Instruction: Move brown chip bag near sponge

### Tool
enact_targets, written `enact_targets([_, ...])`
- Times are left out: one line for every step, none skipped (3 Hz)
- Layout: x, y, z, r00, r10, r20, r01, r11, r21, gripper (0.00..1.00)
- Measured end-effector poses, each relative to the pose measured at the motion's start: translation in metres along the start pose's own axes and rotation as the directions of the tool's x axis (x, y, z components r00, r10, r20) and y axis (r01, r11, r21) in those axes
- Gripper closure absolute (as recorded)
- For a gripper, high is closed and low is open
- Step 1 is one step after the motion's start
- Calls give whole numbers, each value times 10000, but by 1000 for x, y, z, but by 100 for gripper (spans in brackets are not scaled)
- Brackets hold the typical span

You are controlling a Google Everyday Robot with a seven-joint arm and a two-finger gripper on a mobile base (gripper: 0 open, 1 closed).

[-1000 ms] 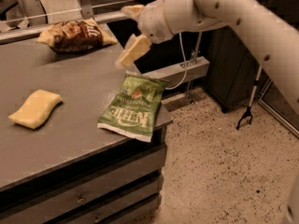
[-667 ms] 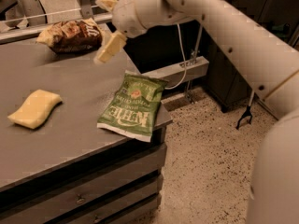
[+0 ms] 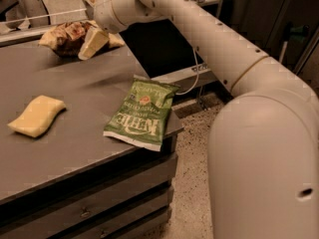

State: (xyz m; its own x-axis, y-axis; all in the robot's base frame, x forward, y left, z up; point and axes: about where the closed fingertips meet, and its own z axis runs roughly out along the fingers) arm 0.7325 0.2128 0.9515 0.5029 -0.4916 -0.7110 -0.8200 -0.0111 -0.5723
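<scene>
The brown chip bag (image 3: 64, 37) lies crumpled at the far left of the grey table (image 3: 75, 83). My gripper (image 3: 90, 21) is right at the bag's right end, open, with one pale finger (image 3: 93, 43) low against the bag and the other above it. The sponge (image 3: 36, 115) lies flat at the table's near left, well apart from the bag. My arm reaches in from the right, across the far edge of the table.
A flat green chip bag (image 3: 142, 112) lies at the table's right edge, partly overhanging. Drawers (image 3: 99, 203) sit under the table. A metal rail (image 3: 35, 18) runs behind the brown bag. Speckled floor (image 3: 192, 183) lies to the right, with dark cabinets beyond.
My gripper has moved left along the table's far side, from above the green bag to the brown bag's right end. The bags and sponge have not moved.
</scene>
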Motion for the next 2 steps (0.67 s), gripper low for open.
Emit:
enact_targets([24,-18,21,9933,1065,450,-1085,9930,456,0])
enact_targets([50,-32,36,9815,1831,565,-1869,9799,699,0])
